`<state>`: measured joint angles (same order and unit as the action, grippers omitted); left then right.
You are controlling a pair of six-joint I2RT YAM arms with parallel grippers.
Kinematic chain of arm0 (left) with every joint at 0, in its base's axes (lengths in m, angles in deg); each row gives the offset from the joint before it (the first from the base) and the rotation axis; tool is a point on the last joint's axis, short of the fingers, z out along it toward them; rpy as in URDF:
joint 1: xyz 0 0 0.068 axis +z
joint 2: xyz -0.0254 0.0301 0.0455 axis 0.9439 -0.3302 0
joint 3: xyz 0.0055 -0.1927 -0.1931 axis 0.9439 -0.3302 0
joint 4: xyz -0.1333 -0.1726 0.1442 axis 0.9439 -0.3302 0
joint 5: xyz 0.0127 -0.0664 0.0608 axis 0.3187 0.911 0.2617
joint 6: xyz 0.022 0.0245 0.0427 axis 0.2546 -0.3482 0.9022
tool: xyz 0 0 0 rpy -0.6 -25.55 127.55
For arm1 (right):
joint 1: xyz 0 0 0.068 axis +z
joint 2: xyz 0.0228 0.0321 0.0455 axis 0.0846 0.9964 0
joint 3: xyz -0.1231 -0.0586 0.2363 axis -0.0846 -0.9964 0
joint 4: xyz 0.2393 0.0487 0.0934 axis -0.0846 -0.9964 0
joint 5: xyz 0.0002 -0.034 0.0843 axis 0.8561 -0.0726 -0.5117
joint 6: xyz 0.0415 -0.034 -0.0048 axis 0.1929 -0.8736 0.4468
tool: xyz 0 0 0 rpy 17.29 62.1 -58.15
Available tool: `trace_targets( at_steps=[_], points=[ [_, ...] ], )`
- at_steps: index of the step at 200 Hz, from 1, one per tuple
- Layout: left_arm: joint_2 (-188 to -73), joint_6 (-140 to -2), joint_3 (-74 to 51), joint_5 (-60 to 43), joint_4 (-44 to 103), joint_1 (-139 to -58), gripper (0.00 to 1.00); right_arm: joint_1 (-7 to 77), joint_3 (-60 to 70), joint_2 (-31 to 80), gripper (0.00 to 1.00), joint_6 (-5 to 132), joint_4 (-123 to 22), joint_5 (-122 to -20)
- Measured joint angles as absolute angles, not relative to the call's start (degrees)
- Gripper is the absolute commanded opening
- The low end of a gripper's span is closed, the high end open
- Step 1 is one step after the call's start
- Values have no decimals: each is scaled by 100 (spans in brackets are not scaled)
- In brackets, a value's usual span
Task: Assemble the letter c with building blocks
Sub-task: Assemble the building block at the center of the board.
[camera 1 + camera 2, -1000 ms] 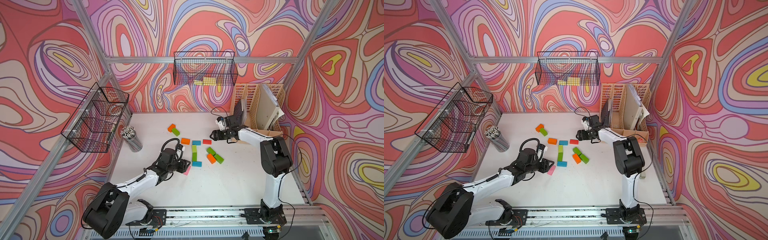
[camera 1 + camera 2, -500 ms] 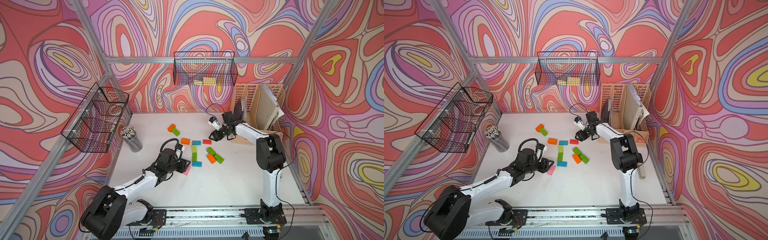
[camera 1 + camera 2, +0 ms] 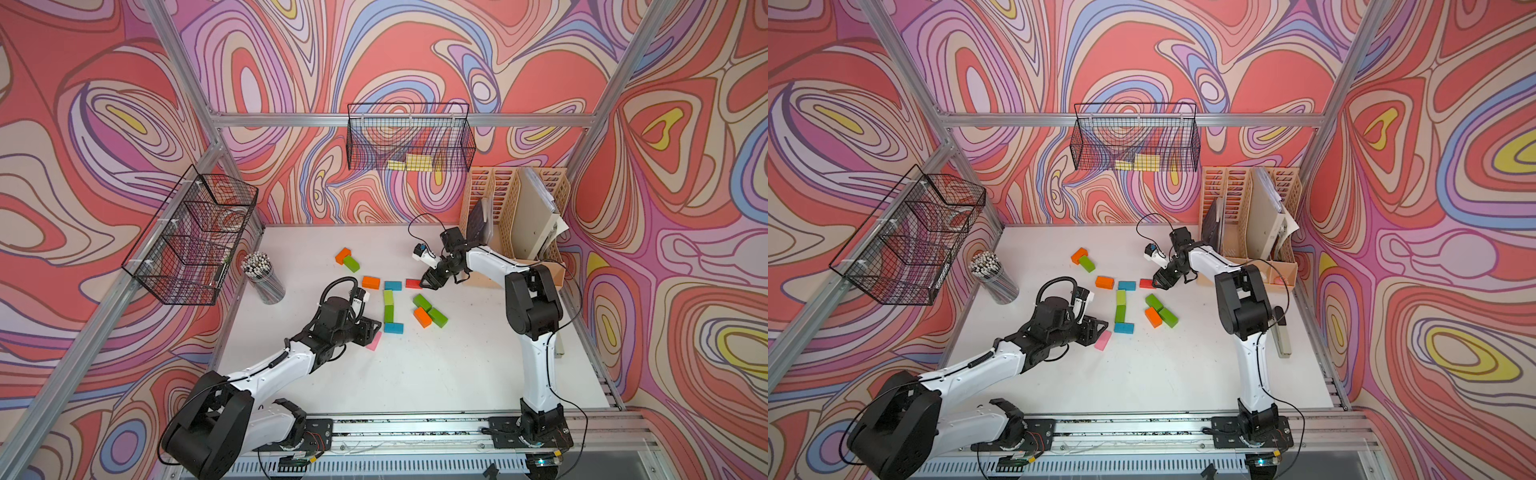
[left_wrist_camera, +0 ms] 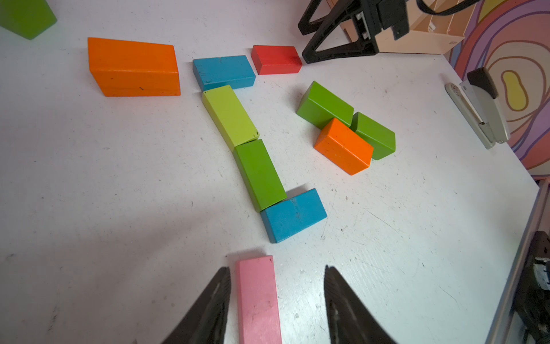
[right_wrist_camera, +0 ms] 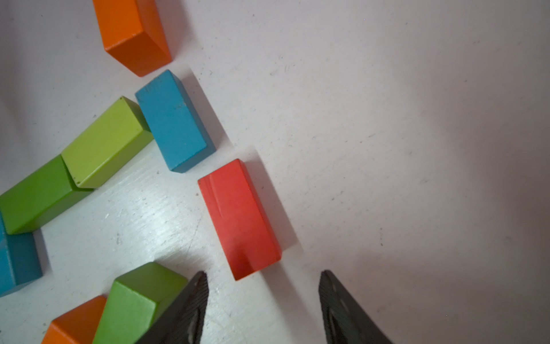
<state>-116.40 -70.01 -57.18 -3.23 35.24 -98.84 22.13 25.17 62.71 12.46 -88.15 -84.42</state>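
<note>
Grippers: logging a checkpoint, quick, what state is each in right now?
Left gripper: open, straddling the pink block, not gripping.
Right gripper: open, empty, red block just ahead.

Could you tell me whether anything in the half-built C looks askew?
Yes: the spine kinks where the lime block meets the dark green block, and the red block sits slightly apart from the blue block beside it, not flush.
</note>
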Motion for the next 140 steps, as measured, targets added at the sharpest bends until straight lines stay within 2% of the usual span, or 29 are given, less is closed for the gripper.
trace_targets(
  at_steps=[11, 55, 140],
  points=[
    [-11640, -7001, -5718, -323, 3527, -9884, 54, 2213, 2533, 6282, 55, 1228, -8808, -8444],
    [-11640, -7001, -5718, -323, 3524, -9884, 53, 2219, 2585, 6411, 59, 1239, -8751, -8453],
    [-11640, -7001, -5718, -316, 3524, -9884, 53, 2355, 2601, 6599, 57, 1217, -8624, -8418]
  ],
)
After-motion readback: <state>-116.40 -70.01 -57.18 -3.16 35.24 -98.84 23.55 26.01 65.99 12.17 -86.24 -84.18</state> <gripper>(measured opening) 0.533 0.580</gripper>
